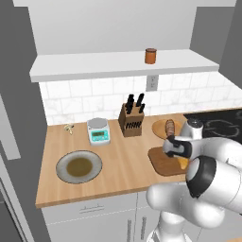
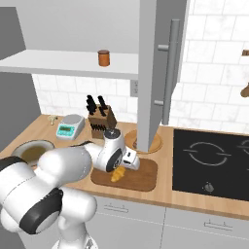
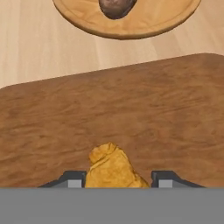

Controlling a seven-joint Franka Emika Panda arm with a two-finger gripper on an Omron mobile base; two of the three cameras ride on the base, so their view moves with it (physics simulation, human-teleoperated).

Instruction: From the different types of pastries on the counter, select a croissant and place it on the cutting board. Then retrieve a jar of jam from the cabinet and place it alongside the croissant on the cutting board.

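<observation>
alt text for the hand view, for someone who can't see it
The gripper is open above a golden croissant on a dark-brown cutting board. Beyond the board, on the light counter, a round wooden plate holds a darker brown bun.

So the cutting board point(image 2: 138, 179) sits on the counter point(image 1: 118, 165) near its front edge, croissant point(image 2: 117, 175) on it. Round plate point(image 3: 144, 19) with the bun point(image 1: 169, 126) at 12 o'clock from the board. Knife block point(image 1: 131, 120) at 10, scale point(image 1: 99, 131) and second plate point(image 1: 78, 166) toward 9. Jar point(image 1: 151, 56) up on the shelf point(image 1: 94, 66).
</observation>
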